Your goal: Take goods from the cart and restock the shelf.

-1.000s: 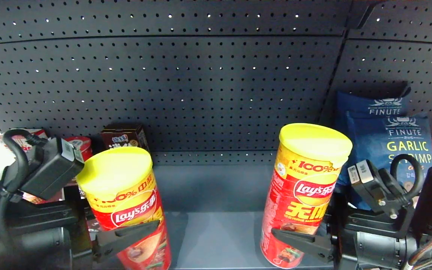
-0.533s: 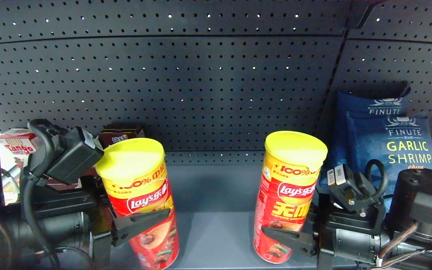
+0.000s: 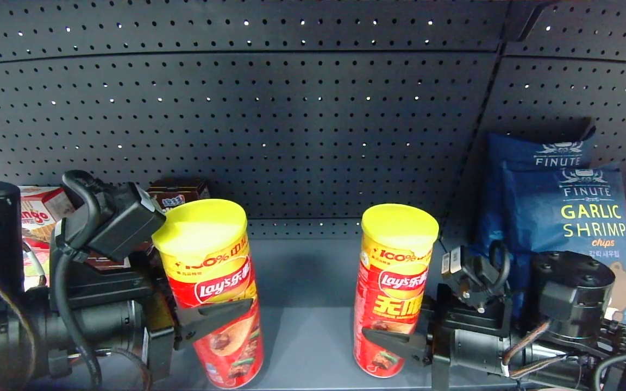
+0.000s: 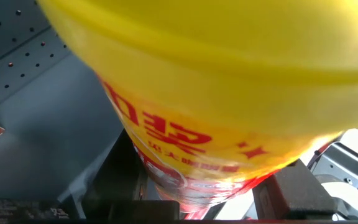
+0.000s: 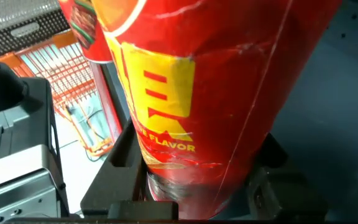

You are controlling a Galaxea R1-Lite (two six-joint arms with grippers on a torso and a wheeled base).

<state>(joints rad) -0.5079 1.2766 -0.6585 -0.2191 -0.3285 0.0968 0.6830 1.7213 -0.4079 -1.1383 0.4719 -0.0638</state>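
Two tall red cardboard chip canisters with yellow plastic lids are at the dark metal shelf (image 3: 307, 282), one in each pincer. The left canister (image 3: 210, 288) is over the shelf's front edge, towards its left end, and leans with its lid tipped away from the middle. The right canister (image 3: 394, 293) is nearer the middle of the shelf, almost upright. From where I stand I can't tell whether either base is resting on the shelf.

The left gripper (image 3: 212, 320) pinches its canister around the middle of the body, a black finger lying across the printed front. The right gripper (image 3: 394, 342) clamps its canister lower, close to the base. The right wrist view shows the red tube (image 5: 216, 93) seated between the jaws, with an orange wire cart (image 5: 61, 68) behind it.

I'd judge these tubes light and fairly stiff, but thin-walled enough to dent under a hard squeeze, and the crisps inside will break if jolted. The glossy wrap looks slippery, so a low hold may let a tall canister swing or twist. The body is the right place to hold them, since the snap-on lid (image 4: 229, 50) could pop off. Being tall and narrow, they should tip easily, so the left one wants straightening before release.

A blue foil snack bag (image 3: 579, 212) stands at the shelf's right end, and a small brown carton (image 3: 180, 194) sits at the back left.
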